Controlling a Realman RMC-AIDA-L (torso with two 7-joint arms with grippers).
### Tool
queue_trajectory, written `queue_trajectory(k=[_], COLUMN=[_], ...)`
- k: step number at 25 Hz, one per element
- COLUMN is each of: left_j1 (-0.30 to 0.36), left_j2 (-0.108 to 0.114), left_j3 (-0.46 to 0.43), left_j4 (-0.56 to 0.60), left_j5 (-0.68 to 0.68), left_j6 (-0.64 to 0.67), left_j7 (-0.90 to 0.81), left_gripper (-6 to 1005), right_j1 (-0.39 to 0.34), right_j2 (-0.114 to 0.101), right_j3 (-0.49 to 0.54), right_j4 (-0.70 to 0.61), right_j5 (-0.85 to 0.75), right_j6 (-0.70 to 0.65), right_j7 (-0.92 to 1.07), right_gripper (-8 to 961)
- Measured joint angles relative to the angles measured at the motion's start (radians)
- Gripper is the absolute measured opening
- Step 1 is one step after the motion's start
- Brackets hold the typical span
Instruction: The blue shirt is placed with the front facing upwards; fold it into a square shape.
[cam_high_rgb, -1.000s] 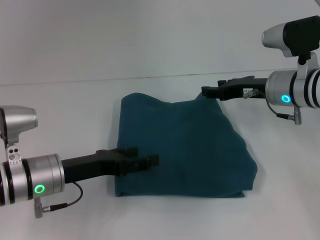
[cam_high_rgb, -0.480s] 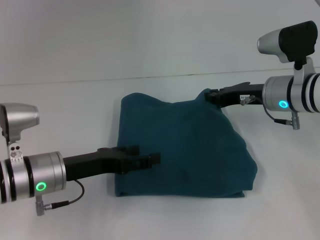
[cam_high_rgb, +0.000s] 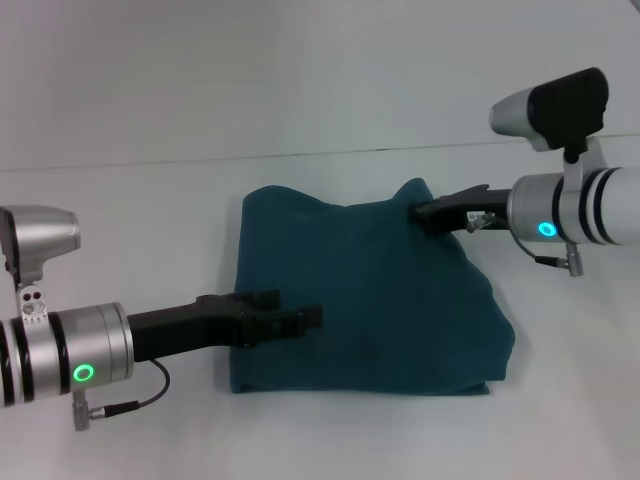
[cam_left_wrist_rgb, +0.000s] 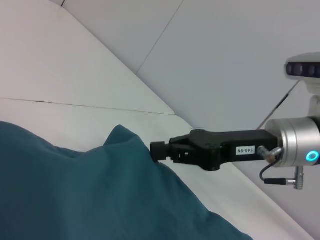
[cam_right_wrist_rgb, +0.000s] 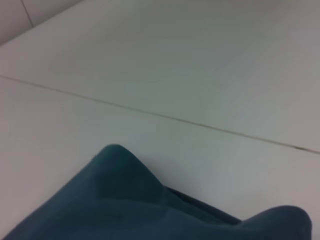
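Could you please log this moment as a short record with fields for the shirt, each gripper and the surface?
shirt: the blue shirt, folded into a rough rectangle, far right corner lifted into a peak
right gripper: right gripper at that far right corner, pinching it
left gripper: left gripper over the near left part
surface: white table

The blue shirt (cam_high_rgb: 370, 300) is a dark teal-blue cloth, folded into a thick, roughly square bundle of several layers with no lettering showing. It lies flat on the white table (cam_high_rgb: 150, 120), near its middle. Its far right corner is raised into a small peak; the near edge is straight, the right side rounded.
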Motion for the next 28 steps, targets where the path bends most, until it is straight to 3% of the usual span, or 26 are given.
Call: queue_trajectory(k=[13,23,28], left_j1=[0.007,0.008,0.007], left_j2=[0.001,0.002,0.0], left_j3=[0.0,-0.001,-0.002], left_j4=[0.0,0.0,0.0], left_j5=[0.0,0.0,0.0], left_j6=[0.0,0.005,0.005], left_j7=[0.0,0.0,0.0], left_gripper=[937,936,936], right_j1=[0.021,0.0,0.028], right_j2=[0.002,0.001,0.001], right_j3=[-0.055,-0.055,-0.08], right_j4=[0.073,-0.069,-0.05], right_j5=[0.001,0.063,0.061], right_j6=[0.103,0.022,0.051], right_j7=[-0.003,-0.001,-0.004], right_gripper=[-1,-2,-2])
